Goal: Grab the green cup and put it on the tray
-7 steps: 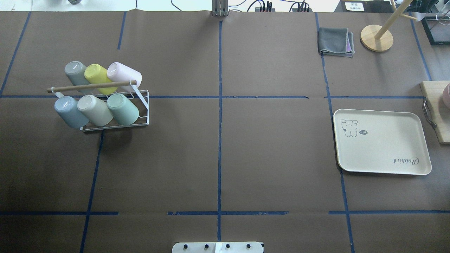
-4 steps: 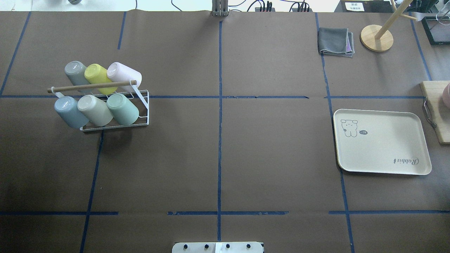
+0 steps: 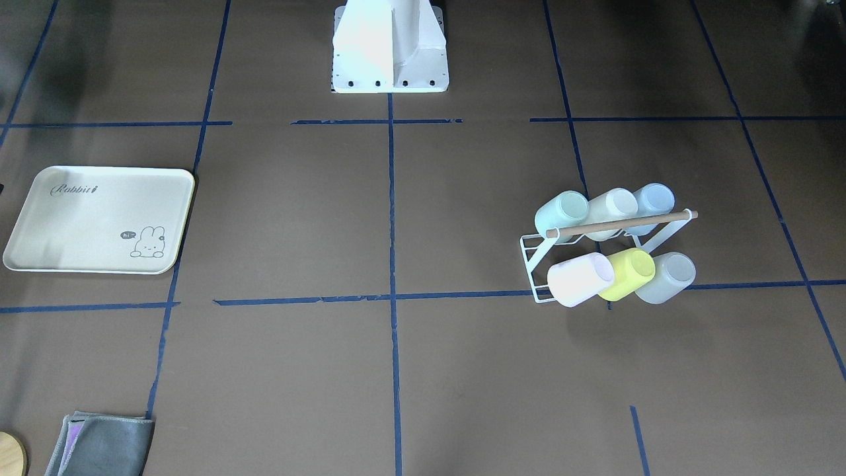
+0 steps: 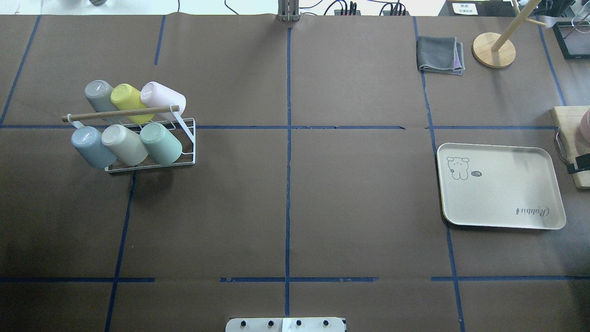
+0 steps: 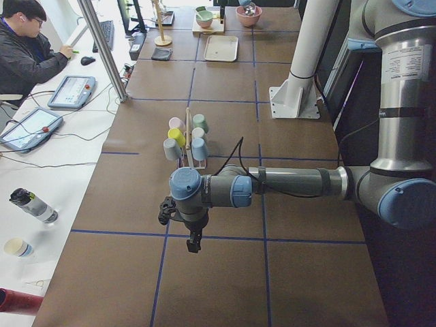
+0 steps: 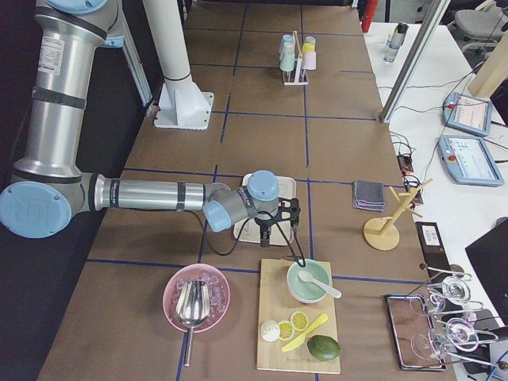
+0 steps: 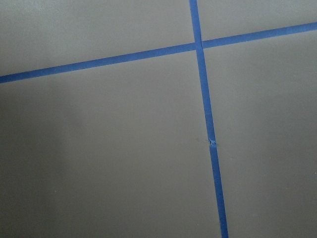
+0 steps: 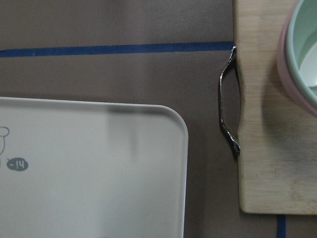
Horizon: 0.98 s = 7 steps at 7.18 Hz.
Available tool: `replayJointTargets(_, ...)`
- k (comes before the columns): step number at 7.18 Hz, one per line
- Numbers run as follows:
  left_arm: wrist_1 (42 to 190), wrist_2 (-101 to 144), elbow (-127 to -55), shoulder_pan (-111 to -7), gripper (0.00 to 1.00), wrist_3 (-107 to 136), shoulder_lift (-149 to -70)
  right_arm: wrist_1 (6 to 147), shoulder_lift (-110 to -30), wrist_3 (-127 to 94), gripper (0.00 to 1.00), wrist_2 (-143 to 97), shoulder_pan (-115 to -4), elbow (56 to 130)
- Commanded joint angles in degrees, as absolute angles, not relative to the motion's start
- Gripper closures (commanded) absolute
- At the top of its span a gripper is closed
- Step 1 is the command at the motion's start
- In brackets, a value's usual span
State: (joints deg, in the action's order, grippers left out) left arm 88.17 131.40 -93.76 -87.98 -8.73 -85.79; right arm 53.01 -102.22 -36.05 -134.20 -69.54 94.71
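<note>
Far from left gripper, green cup

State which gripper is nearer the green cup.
Left. The left gripper hangs near the rack holding the green cup; the right gripper is far off by the tray.

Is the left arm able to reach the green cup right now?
Probably yes. The green cup sits on the rack, ending its robot-side row, with nothing over it; the left pincer hovers beyond the blue cup at the other end.

The tray reads "Rabbit", with a small "hi" bubble.
</note>
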Motion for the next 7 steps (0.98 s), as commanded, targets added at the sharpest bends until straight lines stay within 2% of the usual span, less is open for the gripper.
replayJointTargets(1,88.4,131.4,-93.6,-88.0,0.0,-8.8,-85.8,41.8,-102.1,-42.4,0.0,-131.7,-64.7,89.0)
replayJointTargets(3,88.4,131.4,-93.6,-88.0,0.0,-8.8,-85.9,41.8,-102.1,-42.5,0.0,-131.2,-63.1,87.7)
replayJointTargets(5,88.4,131.4,-93.7,-87.9,0.0,-8.8,-85.9,41.9,-101.8,-42.5,0.09,-131.2,-62.1,86.2)
replayJointTargets(7,88.4,131.4,-93.7,-88.0,0.0,-8.8,-85.9,41.9,-100.5,-42.5,0.13,-131.0,-61.2,84.8)
